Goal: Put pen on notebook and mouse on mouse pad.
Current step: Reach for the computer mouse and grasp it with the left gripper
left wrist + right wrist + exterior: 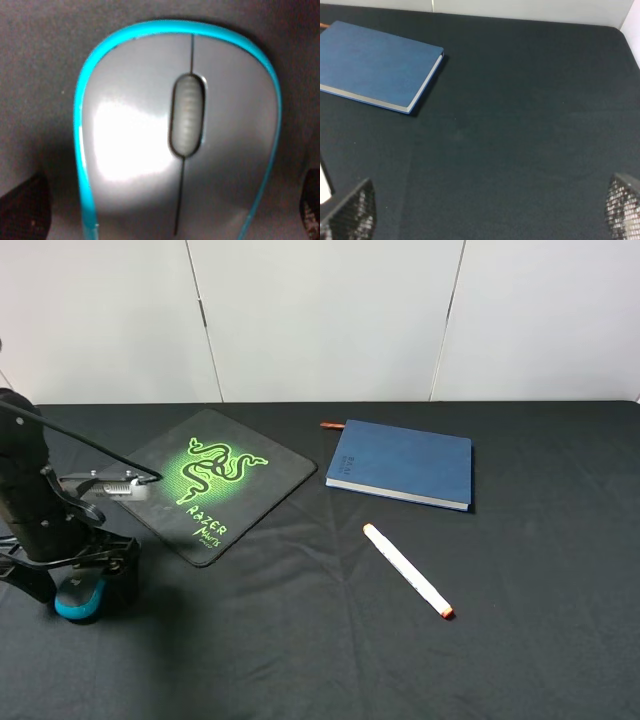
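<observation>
My left gripper [82, 583], spread wide, straddles the mouse [145, 135]; next I squeeze and carry it onto the mouse pad [278, 472].

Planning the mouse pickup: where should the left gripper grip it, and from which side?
Probably from above, closing on the teal sides of the mouse at mid-body: the grey top is domed, the sides give opposing faces. The open left gripper straddles it.
</observation>
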### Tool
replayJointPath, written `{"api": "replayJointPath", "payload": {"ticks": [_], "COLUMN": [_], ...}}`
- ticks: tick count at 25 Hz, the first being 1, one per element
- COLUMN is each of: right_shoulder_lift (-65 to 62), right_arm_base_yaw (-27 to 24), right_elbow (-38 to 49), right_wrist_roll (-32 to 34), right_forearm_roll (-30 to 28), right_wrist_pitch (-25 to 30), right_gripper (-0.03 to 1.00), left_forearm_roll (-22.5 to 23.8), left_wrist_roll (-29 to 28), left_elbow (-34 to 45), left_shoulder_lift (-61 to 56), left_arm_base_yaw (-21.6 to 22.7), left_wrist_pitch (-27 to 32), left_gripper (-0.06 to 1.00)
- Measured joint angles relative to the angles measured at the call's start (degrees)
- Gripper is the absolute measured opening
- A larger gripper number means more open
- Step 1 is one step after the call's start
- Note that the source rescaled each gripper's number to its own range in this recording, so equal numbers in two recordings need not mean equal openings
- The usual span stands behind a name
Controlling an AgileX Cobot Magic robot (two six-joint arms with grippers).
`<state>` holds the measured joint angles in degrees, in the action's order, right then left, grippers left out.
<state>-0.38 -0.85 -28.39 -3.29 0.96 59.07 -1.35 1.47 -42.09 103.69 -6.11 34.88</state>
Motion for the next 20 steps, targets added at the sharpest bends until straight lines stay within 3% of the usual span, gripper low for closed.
{"api": "replayJointPath", "payload": {"ticks": [3, 6, 13, 14, 20], "right_shoulder_lift": [0.0, 0.0, 0.0, 0.0, 0.0], "right_arm_base_yaw": [0.0, 0.0, 0.0, 0.0, 0.0], "right_elbow": [0.0, 0.0, 0.0, 0.0, 0.0], "right_wrist_roll": [0.0, 0.0, 0.0, 0.0, 0.0], "right_forearm_roll": [0.0, 0.0, 0.0, 0.0, 0.0], "right_wrist_pitch": [0.0, 0.0, 0.0, 0.0, 0.0], "right_gripper": [1.0, 1.0, 1.0, 1.0, 1.0], "left_forearm_roll": [0.28, 0.82, 1.35, 1.35, 1.04], "left_wrist_roll": [-0.1, -0.13, -0.17, -0.17, -0.17], "left_elbow": [-0.12, -0.12, -0.12, -0.12, -0.31], "left_shoulder_lift": [0.48, 0.59, 0.65, 0.7, 0.7], "left_arm_base_yaw": [0.0, 0.0, 0.0, 0.0, 0.0], "left_wrist_pitch": [-0.06, -0.06, 0.06, 0.13, 1.11], "left_gripper": [0.91, 0.7, 0.05, 0.0, 0.0]}}
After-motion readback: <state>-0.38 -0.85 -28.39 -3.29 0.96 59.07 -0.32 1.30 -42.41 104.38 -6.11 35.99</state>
